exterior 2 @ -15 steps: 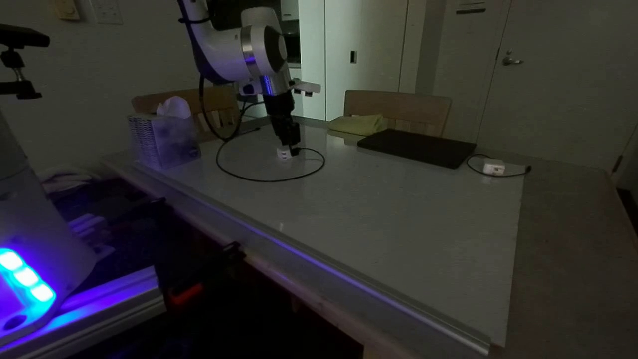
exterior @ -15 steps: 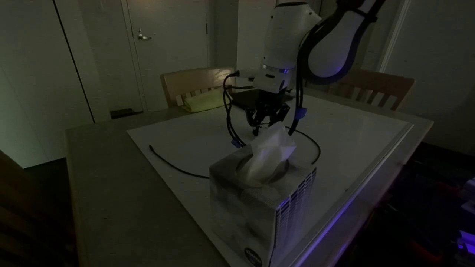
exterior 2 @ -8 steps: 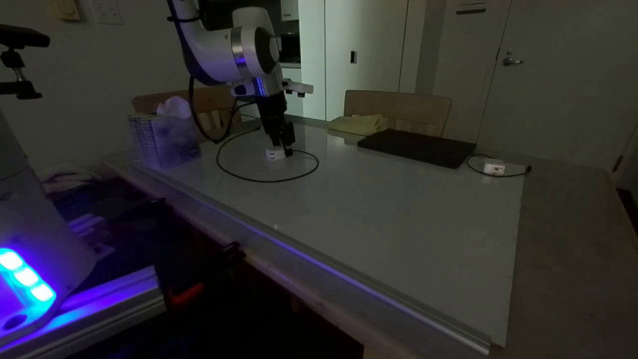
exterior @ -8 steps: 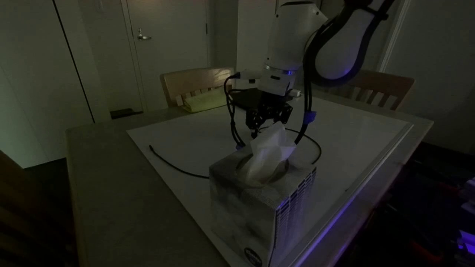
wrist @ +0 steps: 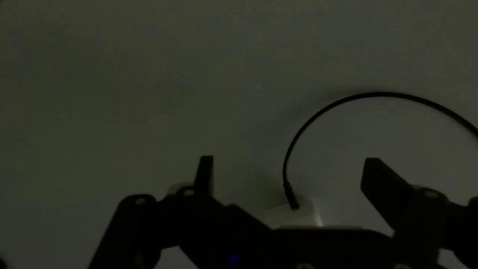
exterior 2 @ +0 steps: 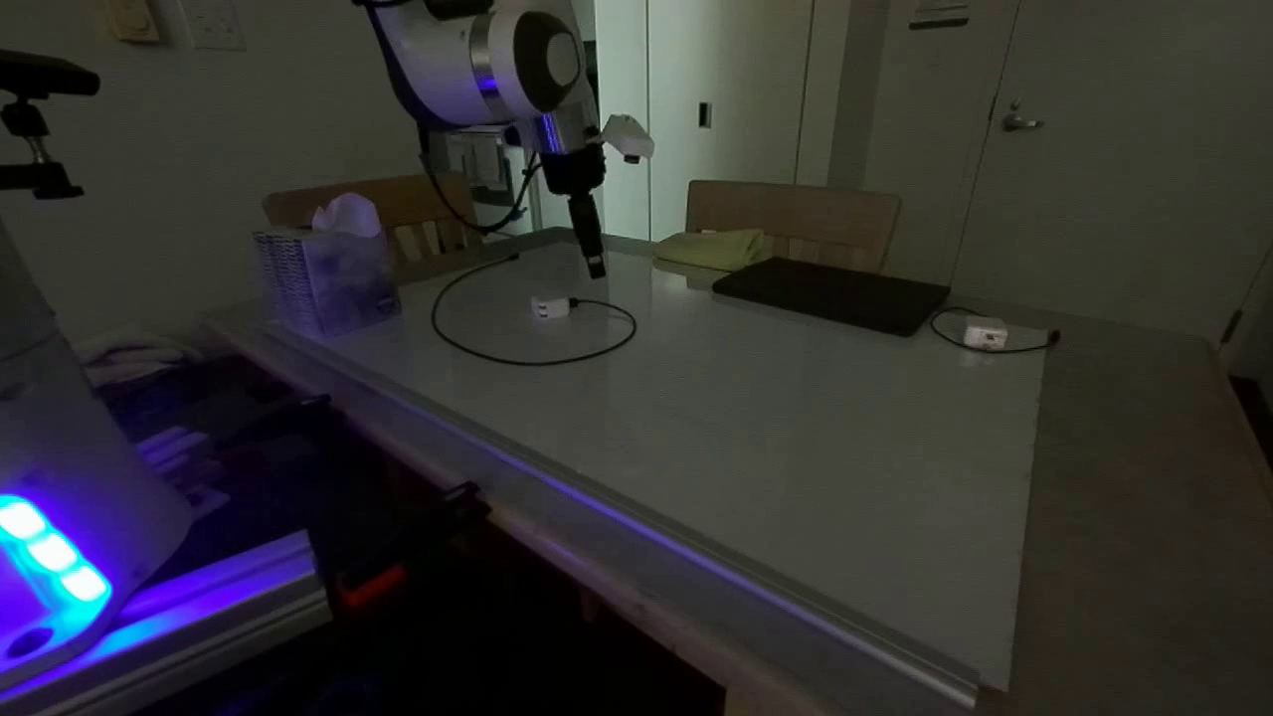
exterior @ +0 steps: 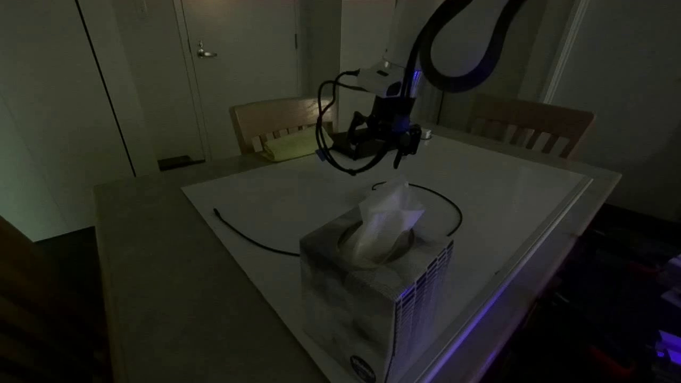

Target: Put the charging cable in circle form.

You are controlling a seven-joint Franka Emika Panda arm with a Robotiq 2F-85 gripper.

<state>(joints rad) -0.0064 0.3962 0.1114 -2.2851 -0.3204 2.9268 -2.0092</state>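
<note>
A black two-fingered robot gripper (wrist: 289, 160) hovers above a glossy white board (exterior 2: 796, 447) on a dimly lit table (exterior 2: 1124, 497), its fingers spread wide and holding nothing. Below, the long, thin black charging cable (exterior 2: 537, 363) lies on the board in a large open loop, one end meeting a small whitish plug (exterior 2: 550, 307), the other loose and apart from it. Beside the loop stands a grey-and-white cardboard tissue box (exterior: 346, 308), a white tissue (exterior: 391, 221) rising from its oval opening. A dark oval label (exterior: 363, 368) marks the box low on one face (its pale lettering too blurred to read with certainty). In an exterior view, a flat black rectangular pad (exterior 2: 830, 293) lies just beside a folded yellow-green cloth (exterior 2: 711, 249); near the pad's other end sits a white block (exterior 2: 986, 333) with a short black cord (exterior 2: 1019, 350). Print on a small background sign (exterior 2: 940, 14) is too small to read.
</note>
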